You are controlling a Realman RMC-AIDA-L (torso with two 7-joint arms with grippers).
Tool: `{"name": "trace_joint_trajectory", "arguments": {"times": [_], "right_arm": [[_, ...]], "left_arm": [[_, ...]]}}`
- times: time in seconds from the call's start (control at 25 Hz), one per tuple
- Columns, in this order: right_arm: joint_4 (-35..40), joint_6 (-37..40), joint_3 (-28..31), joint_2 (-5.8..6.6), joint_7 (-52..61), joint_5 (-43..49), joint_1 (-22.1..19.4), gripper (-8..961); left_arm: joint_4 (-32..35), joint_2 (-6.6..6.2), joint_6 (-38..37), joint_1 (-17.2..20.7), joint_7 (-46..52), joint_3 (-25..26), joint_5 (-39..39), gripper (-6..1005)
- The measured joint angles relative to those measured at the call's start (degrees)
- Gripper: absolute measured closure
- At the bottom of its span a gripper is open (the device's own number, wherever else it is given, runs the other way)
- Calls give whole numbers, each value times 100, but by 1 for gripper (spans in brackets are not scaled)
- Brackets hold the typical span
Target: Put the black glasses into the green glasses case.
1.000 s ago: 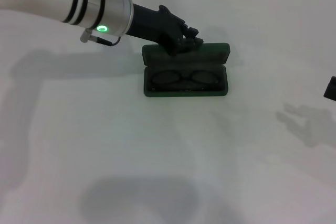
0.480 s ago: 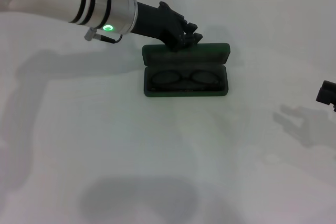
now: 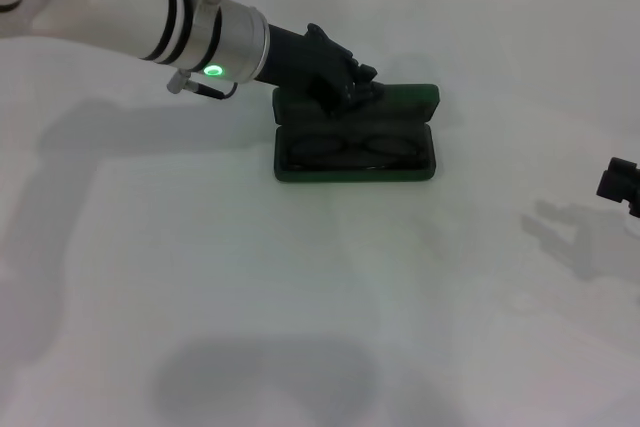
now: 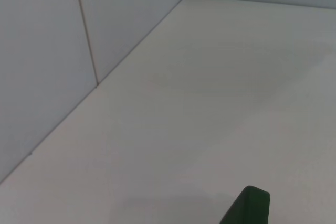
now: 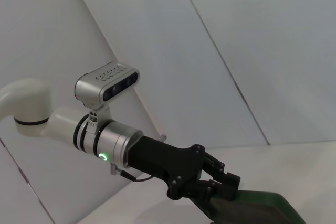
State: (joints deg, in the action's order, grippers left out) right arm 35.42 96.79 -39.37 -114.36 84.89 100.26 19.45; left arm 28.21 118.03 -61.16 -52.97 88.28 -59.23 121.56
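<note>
White table | glasses lie inside open case | left gripper is against the lid, probably to close it | right gripper idle at the edge, fingers: cannot tell

The left arm is a glossy white tube ringed with two thin black bands, then a brushed silver collar carrying a glowing green ring light (a thin dark cable loops out just below it). Past the collar comes a matte black wrist and the left gripper, black and knuckled. A grey camera module with a dark lens strip sits above the collar. The right gripper is a blocky black shape.
</note>
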Motion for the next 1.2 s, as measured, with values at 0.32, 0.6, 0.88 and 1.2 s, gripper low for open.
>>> {"name": "trace_joint_trajectory", "arguments": {"times": [0.32, 0.6, 0.88, 1.2], "right_arm": [[-53, -95, 0, -13, -3, 3, 15, 572], [-53, -101, 3, -18, -7, 3, 4, 562], [-66, -70, 5, -19, -47, 16, 1, 551], [-71, 879, -553, -148, -1239, -307, 328, 539]], "left_arm": [[-37, 2, -385, -7, 189, -270, 257, 776], [-2, 10, -534, 45, 144, -291, 219, 784], [1102, 133, -1220, 776, 15, -183, -771, 750], [1339, -103, -3379, 2360, -1012, -13, -3585, 697]]}}
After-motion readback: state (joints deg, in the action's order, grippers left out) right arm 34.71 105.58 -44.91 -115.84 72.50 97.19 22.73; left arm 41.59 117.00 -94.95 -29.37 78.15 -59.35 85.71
